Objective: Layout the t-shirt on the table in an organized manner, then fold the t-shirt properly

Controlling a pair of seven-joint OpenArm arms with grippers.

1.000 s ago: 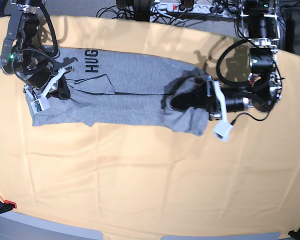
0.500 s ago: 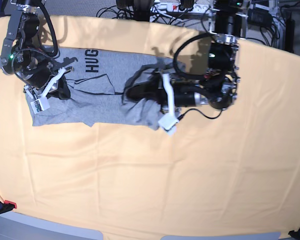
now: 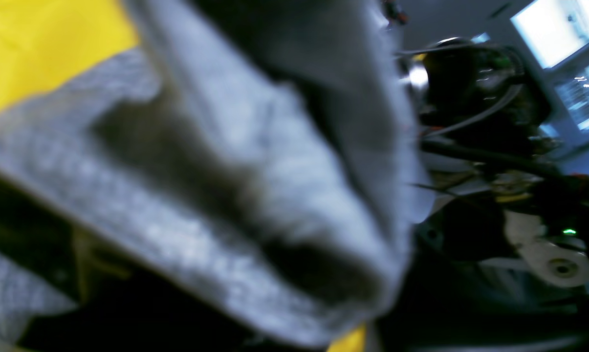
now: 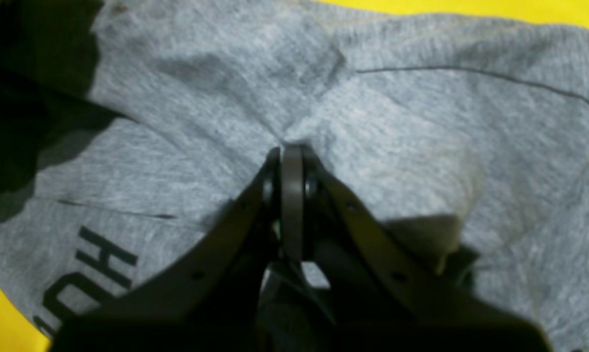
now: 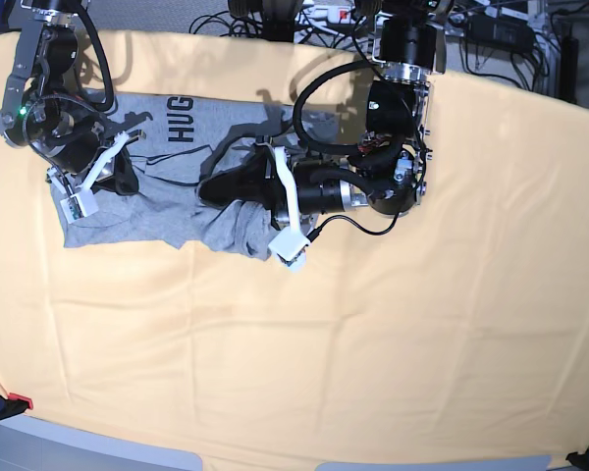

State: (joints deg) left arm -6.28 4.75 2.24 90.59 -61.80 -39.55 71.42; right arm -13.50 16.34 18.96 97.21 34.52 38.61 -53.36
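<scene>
Base view: the heather-grey t-shirt (image 5: pixel 177 211), black lettering showing, lies folded over itself at the pale orange desk's (image 5: pixel 393 343) far left. Right tool (image 4: pixel 291 161) pinches its fabric; left tool's (image 5: pixel 214 188) state is unclear. Cables lie beyond.

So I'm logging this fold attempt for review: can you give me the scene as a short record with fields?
surface: table, yellow-orange cloth
item: grey t-shirt, partly folded, black lettering at far edge
right gripper: jaws shut, pinching a pucker of t-shirt
left gripper: over the t-shirt's folded-over end, fabric draped on it; jaws hidden
background: cables past the table's far edge
</scene>
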